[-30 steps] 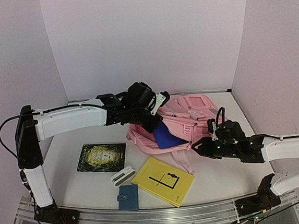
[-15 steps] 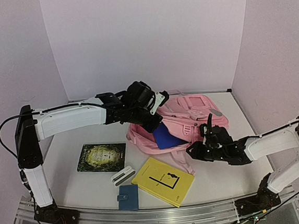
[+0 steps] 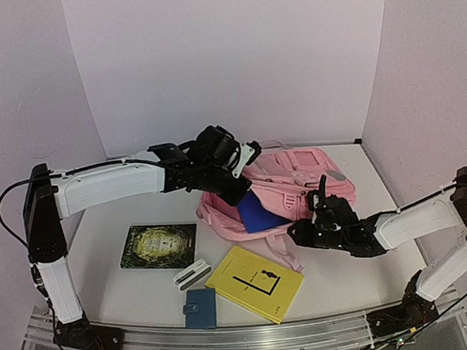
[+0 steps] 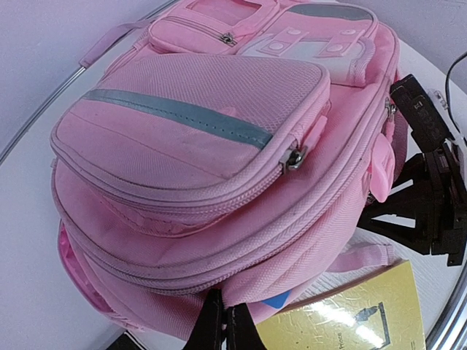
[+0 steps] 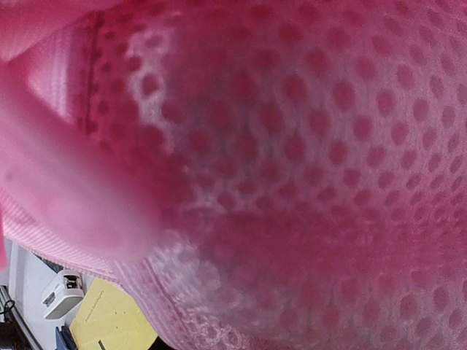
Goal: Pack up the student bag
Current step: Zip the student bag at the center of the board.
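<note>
The pink student bag (image 3: 287,182) lies on the table with its opening facing front left. A blue item (image 3: 260,214) sticks out of the opening. My left gripper (image 3: 237,193) is shut on the bag's opening edge and holds it up; in the left wrist view its fingers (image 4: 222,328) pinch the pink fabric (image 4: 219,182). My right gripper (image 3: 302,233) is pressed against the bag's front right side by a strap. Pink mesh (image 5: 292,146) fills the right wrist view, so its jaws are hidden.
A yellow book (image 3: 255,283) lies in front of the bag, also in the left wrist view (image 4: 350,317). A dark green book (image 3: 159,245), a white stapler-like item (image 3: 191,274) and a small blue wallet (image 3: 199,308) lie at the front left.
My right arm has moved slightly left, still up against the bag's front right side. The left gripper has kept its hold on the bag's edge.
</note>
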